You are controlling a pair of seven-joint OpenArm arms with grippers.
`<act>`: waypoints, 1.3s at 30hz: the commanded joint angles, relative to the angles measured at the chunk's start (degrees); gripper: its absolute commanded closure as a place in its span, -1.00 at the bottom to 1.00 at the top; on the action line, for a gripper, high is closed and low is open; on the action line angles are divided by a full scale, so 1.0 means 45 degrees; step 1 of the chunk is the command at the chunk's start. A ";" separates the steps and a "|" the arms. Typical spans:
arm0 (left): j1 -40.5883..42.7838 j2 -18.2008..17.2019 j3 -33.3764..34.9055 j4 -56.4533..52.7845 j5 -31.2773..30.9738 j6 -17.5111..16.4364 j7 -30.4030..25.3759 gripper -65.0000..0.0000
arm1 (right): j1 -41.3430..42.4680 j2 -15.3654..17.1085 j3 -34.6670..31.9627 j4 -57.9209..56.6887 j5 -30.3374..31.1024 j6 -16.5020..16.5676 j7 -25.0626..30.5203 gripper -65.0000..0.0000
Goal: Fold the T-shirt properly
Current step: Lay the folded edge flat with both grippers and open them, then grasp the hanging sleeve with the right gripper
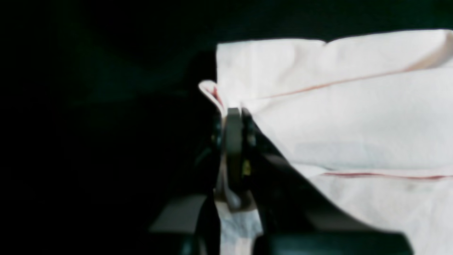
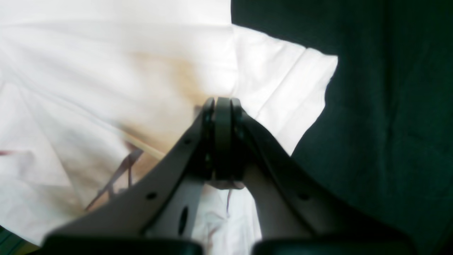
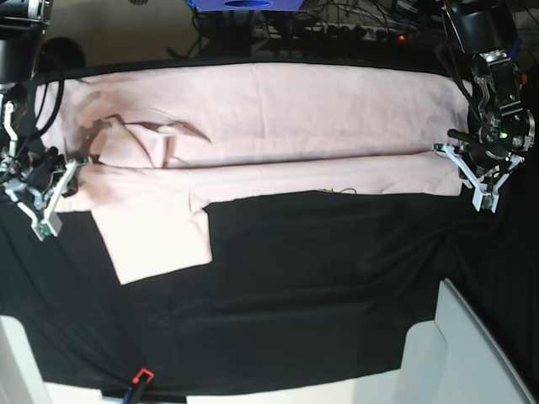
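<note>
While the T-shirt (image 3: 253, 109) lies stretched out, left tool (image 1: 233, 113) and right tool (image 2: 223, 102) each pinch its edge

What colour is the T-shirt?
Pale pink; the T-shirt shows best in the base view.

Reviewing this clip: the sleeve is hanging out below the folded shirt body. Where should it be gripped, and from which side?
Grip the sleeve at its free lower hem corner, coming from the near side over the black cloth. It lies flat and clear of the T-shirt body there. Both grippers, left and right, are shut on T-shirt edges.
</note>
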 commanded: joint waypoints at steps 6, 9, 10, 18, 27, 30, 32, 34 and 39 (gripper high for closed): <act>0.0076 -0.0262 -0.0046 0.0413 0.0010 0.0132 -0.0120 1.00 | 0.0122 0.0255 0.0139 0.0123 0.0081 -0.0028 0.0182 1.00; 0.0076 -0.0262 -0.0046 0.0413 0.0010 0.0132 -0.0120 1.00 | 0.0102 0.0099 0.0862 0.0123 0.0081 -0.0028 -0.0306 0.98; 0.0076 -0.0262 -0.0046 0.0413 0.0010 0.0132 -0.0120 1.00 | 0.0102 -0.0018 0.1116 0.0181 0.0061 -0.0028 -0.0599 0.91; 0.0076 -0.0340 -0.0046 0.0648 0.0010 0.0132 0.0270 0.04 | 0.0083 -0.0077 0.2054 0.0846 0.0061 -0.0028 -0.1576 0.08; -0.0080 -0.1199 -0.0222 0.1781 -0.0029 0.0132 0.0876 -0.19 | 0.0161 -0.0018 0.2445 0.2428 0.0061 -0.0028 -0.2709 0.06; -0.0373 -0.1434 -0.0300 0.2250 -0.0049 0.0132 0.1384 -0.19 | 0.0474 0.0177 0.2445 0.2780 0.0061 -0.0028 -0.3041 0.05; -0.0451 -0.1414 -0.0749 0.2464 -0.0088 0.0132 0.1657 -0.19 | 0.1021 0.0197 0.2327 0.2428 0.0061 -0.0028 -0.2963 -0.08; -0.0451 -0.1356 -0.0847 0.2640 -0.0088 0.0132 0.1735 -0.19 | 0.1919 0.0119 0.2308 0.1471 0.0042 -0.0028 -0.2944 -0.24; -0.0354 -0.0711 -0.0905 0.3285 -0.0009 0.0132 0.1716 -0.19 | 0.4635 0.0197 0.0960 -0.2202 0.0042 0.0030 -0.1693 -0.29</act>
